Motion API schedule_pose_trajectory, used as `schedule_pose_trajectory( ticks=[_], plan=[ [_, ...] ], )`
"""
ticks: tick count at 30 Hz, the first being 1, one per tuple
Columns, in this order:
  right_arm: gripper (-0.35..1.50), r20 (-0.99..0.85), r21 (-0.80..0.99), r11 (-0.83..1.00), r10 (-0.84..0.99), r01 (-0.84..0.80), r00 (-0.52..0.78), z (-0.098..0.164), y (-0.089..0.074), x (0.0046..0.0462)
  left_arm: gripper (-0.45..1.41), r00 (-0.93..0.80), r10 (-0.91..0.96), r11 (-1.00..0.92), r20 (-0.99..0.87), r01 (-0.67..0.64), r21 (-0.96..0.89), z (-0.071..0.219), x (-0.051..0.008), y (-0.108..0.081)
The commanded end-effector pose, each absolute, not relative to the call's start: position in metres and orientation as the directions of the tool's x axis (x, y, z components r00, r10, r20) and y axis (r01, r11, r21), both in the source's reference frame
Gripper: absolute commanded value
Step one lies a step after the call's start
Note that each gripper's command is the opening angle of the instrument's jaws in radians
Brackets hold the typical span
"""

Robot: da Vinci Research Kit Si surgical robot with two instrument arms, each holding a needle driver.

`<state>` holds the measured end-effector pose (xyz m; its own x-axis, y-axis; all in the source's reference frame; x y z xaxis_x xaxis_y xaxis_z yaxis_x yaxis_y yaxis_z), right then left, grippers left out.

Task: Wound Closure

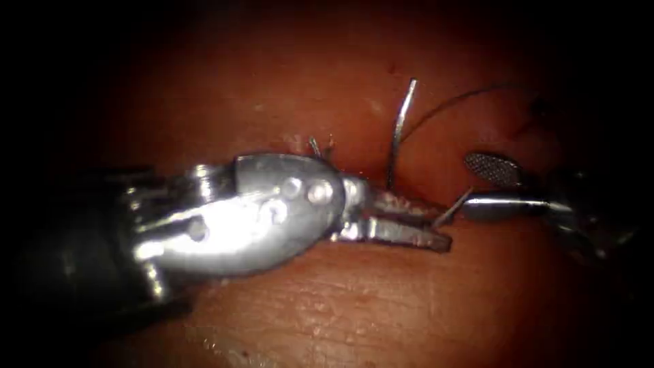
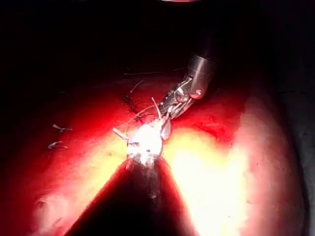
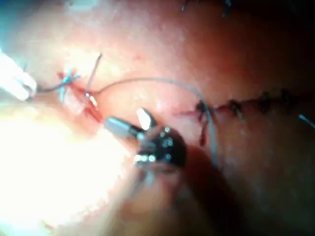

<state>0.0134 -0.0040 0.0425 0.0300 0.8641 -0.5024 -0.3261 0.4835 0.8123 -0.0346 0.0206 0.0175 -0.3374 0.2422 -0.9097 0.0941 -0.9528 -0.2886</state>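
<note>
The curved needle (image 1: 398,129) stands in the tissue (image 1: 327,307). Its tail end rises free, and a short length near the tip (image 1: 452,207) comes out lower right. My left tool (image 1: 444,232) lies low on the tissue from the left, its jaws shut on that tip end. To the right of the needle, my right tool (image 1: 467,182) holds nothing and its jaws are open. Thread (image 1: 463,95) arcs from the needle's tail to the right. The right wrist view has the needle (image 3: 93,73), the thread (image 3: 157,81) and the open right tool (image 3: 124,118).
Cut ends of thread (image 1: 317,146) from an earlier stitch stick up behind the left tool's wrist. A row of tied stitches (image 3: 246,105) closes the cut further along. Red fluid (image 3: 91,110) wets the tissue at the needle's base. The right tool (image 2: 184,96) is beyond the glaring left tool (image 2: 145,142).
</note>
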Motion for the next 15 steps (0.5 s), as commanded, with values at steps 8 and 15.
schedule_pose_trajectory(
  ticks=[8,15],
  plan=[
    [0.96,-0.450,0.854,0.427,0.893,-0.297,-0.012,0.0425,-0.0042,0.0144,-0.45,-0.344,0.095,-0.987,-0.934,0.092,-0.135,0.0191,-0.0342,0.0243],
    [0.87,-0.383,0.890,0.354,0.922,-0.287,-0.053,0.0419,-0.0032,0.0145,-0.45,-0.325,0.052,-0.985,-0.944,0.140,-0.102,0.0202,-0.0345,0.0217]
  ],
)
